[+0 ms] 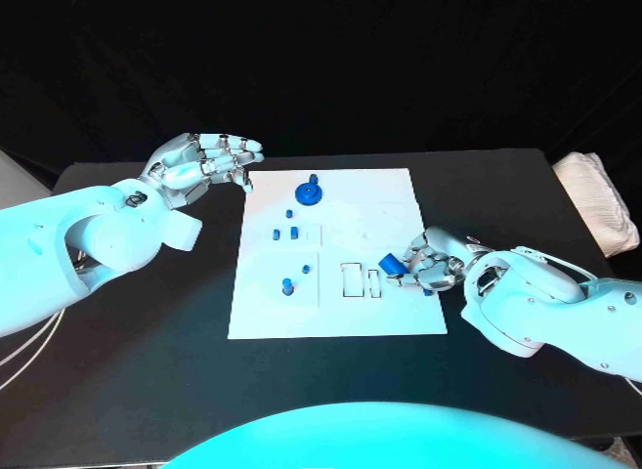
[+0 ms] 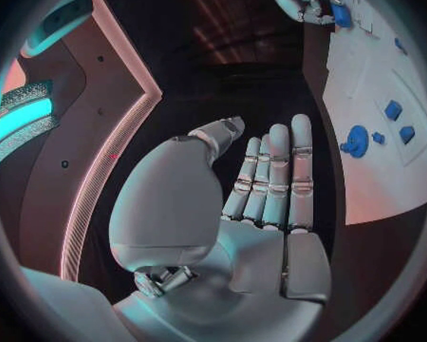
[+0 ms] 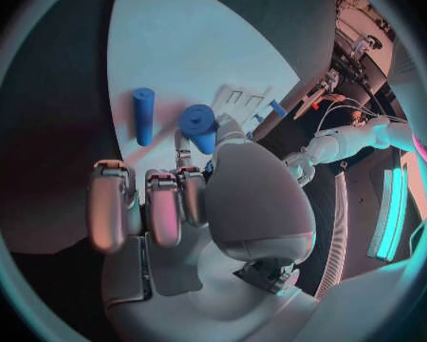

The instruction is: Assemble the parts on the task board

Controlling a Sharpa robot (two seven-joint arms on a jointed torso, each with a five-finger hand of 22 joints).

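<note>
Right hand [image 1: 431, 262] pinches a short blue peg [image 1: 388, 265] over the white board's [image 1: 363, 200] right edge, a second peg [image 3: 143, 115] lying beside it. Left hand [image 1: 201, 162] hovers empty, fingers apart, by the board's far-left corner above the counter [image 1: 138, 391].

my hands [image 1: 208, 161] silver | my arms [image 1: 96, 234] white | task board [image 1: 391, 195] white | parts [image 1: 310, 192] blue | table [image 1: 123, 371] black
</note>
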